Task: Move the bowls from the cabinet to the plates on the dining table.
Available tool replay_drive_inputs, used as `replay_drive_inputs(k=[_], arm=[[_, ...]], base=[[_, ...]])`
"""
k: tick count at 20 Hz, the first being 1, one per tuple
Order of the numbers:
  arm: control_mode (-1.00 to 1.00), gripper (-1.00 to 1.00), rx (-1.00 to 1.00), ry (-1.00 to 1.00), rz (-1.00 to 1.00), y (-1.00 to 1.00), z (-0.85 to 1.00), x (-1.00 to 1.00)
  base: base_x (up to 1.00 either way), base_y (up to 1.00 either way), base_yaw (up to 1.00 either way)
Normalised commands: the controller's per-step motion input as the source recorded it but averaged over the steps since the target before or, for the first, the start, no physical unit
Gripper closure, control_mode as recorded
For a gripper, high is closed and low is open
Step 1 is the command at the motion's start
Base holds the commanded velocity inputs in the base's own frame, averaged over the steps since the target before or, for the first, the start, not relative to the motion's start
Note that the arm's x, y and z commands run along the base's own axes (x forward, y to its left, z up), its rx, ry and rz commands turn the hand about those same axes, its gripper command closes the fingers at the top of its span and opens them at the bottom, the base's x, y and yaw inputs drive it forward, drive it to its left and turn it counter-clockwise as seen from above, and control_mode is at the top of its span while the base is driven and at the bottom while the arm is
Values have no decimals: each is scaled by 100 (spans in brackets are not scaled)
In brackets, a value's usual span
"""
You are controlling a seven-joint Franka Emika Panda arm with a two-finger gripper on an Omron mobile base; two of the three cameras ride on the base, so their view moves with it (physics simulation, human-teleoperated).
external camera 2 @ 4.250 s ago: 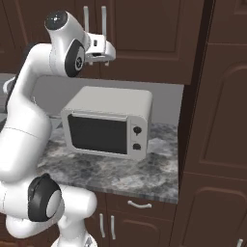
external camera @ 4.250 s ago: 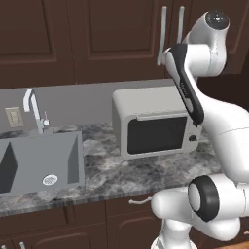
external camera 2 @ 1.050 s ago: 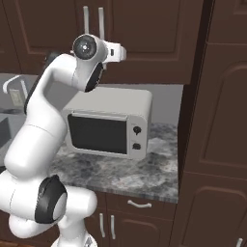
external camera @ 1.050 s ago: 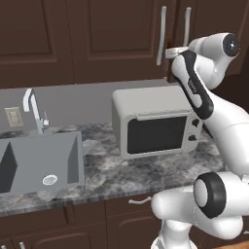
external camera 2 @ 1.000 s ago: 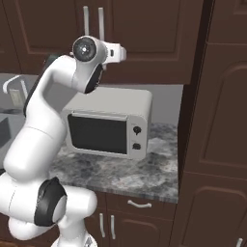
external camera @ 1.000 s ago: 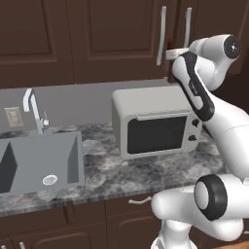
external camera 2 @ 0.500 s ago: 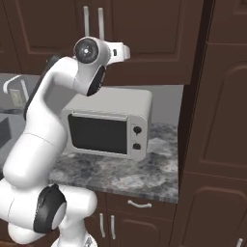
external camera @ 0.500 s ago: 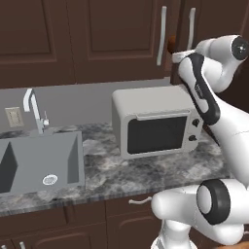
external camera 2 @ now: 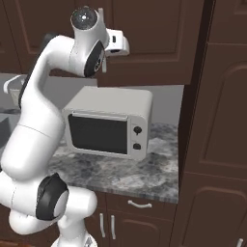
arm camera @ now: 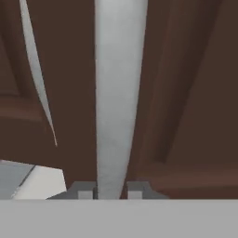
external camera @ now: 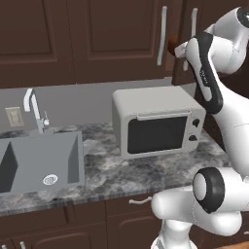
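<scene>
My own arm (external camera: 209, 73) hides the middle of the right bar handle (external camera: 193, 22) at the upper right, the cabinet (external camera: 97, 39) doors stop at the top edge, and the sink (external camera: 39, 160) is cut at left.

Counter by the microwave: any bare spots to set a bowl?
Bare marble in front of the microwave and between it and the sink; a strip to its right up to the tall cabinet. Behind the sink, the faucet crowds it.
</scene>
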Motion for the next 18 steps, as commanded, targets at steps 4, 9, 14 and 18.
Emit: replay_drive_inputs(k=[4,9,14,18], arm=[[-100,100,0,2,1,14,15,-55],[-100,100,0,0,0,-6,11,-63],[-100,-100,0,0,0,11,7,-89],[-100,-100,-1,-2,0,95,4,-60]], base=[[0,0,0],[0,0,0],[0,0,0],[0,0,0]])
